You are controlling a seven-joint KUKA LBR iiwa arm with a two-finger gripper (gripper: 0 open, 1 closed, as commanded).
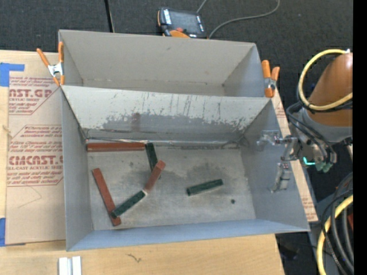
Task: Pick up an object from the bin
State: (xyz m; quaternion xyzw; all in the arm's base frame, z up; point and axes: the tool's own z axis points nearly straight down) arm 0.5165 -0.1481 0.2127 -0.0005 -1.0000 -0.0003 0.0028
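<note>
At the bin's (172, 62) right wall, you cannot tell your end effector's (281, 166) state. Wooden surface (200, 258) near, dark floor (57, 4) far.

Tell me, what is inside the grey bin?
Six sticks lie in the bin: three reddish-brown sticks, three dark green sticks. Where the front-left ones cross, the part underneath is covered.

The grey metal bin (229, 171) has six bars on its scuffed floor. At the left, a long brown bar (114, 146) lies along the back wall, an upright green bar (151, 155) meets a short brown bar (155, 175), and a red-brown bar (103, 191) touches a slanted green bar (129, 203). A lone green bar (205, 187) lies near the middle.
</note>
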